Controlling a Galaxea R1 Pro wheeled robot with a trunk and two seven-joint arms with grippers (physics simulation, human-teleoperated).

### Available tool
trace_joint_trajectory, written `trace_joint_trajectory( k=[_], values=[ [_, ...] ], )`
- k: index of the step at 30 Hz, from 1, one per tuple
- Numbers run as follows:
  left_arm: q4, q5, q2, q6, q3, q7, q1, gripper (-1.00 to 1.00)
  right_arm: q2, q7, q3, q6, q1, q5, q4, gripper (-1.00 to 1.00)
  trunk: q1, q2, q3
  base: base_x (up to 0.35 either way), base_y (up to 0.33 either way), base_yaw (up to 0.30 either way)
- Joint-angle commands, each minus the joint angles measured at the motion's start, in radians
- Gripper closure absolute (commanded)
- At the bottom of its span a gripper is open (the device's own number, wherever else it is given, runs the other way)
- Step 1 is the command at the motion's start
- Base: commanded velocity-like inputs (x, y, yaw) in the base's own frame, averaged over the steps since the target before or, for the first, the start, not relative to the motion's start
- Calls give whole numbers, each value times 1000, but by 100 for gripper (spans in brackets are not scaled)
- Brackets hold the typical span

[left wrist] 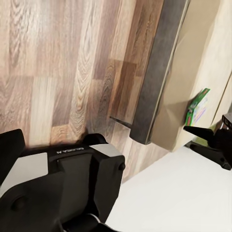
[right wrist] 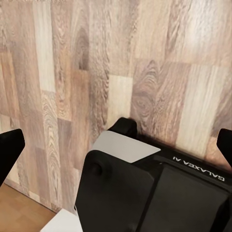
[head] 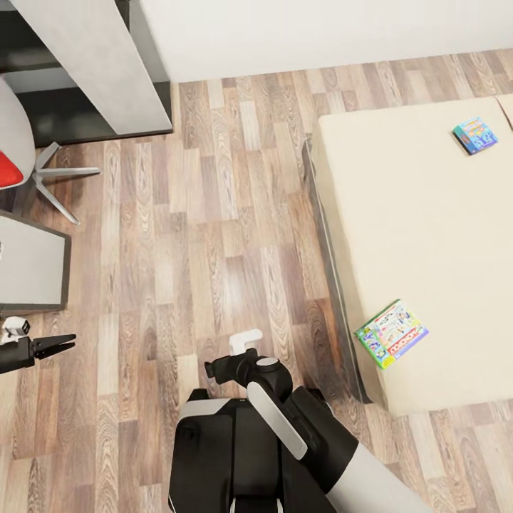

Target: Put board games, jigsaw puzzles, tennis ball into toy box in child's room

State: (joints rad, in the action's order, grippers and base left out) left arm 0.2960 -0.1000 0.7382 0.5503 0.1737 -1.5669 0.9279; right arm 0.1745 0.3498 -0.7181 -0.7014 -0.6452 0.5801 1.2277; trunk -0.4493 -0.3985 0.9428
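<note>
The bed (head: 427, 235) is a wide low slab with a plain cream mattress, matte and smooth, edged by a dark grey frame along the side nearest the floor. Two flat printed board games lie on it: a white box with multicoloured edges (head: 391, 333) close to the mattress's near corner by the frame, tilted askew, and a small teal-blue box (head: 475, 135) well apart from it near the far edge. From the left wrist the white box (left wrist: 197, 107) shows edge-on, green-rimmed, above the frame. The floor (head: 199, 235) is wood plank in mixed brown and pale grain, bare between the bed and the desk. A grey slab of the desk (head: 32, 267) juts in at the left, with a taller grey panel (head: 100, 64) behind it, and the chrome legs and red-and-white seat of a chair (head: 28, 167) stand between them. The wall (head: 320, 32) is plain white. The left gripper (head: 57, 345) hangs over the floor beside the desk, its thin black fingers wide apart with nothing between them; the right gripper (right wrist: 116, 145) has its dark fingertips set wide apart over the planks, above the robot's black and white base (head: 214, 456)
</note>
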Motion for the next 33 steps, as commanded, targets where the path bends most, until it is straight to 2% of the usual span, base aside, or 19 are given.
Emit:
trace_joint_trajectory(
  k=[1,33],
  values=[
    [0,0,1,10,0,-4,0,-100,0,10,-1,-2,-1,10,1,-100,-1,-2,-1,0,0,83],
    [0,0,-1,10,-1,-4,0,-100,0,8,-1,0,0,12,0,-100,-1,-2,-53,0,0,73]
  ],
)
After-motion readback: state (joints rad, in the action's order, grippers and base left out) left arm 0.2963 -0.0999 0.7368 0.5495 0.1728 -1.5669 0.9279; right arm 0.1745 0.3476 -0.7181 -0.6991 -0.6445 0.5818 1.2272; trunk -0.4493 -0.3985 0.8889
